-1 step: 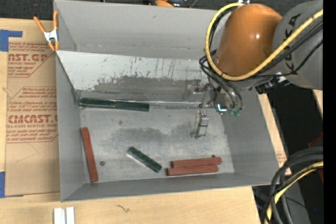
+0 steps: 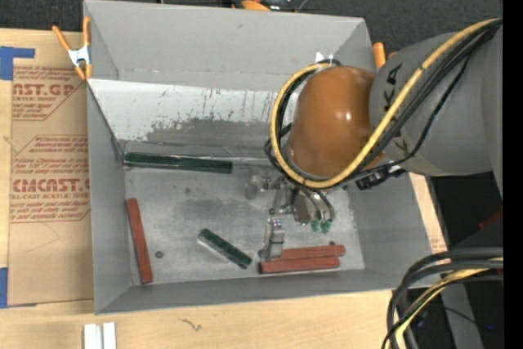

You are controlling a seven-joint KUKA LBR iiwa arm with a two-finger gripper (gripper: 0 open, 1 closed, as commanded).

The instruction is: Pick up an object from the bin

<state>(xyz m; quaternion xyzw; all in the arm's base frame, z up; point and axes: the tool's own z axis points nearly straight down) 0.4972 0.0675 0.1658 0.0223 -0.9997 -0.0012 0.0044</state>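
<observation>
The gripper (image 2: 275, 239) hangs over the left end of a red-brown bar (image 2: 304, 259) by the bin's (image 2: 221, 45) near wall. I cannot tell if it is open. The bar looks stiff and light, so grab it across its thin sides.

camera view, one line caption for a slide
Gripper hangs in the grey bin over one end of the red-brown bars, a short dark green stick beside it.
</observation>
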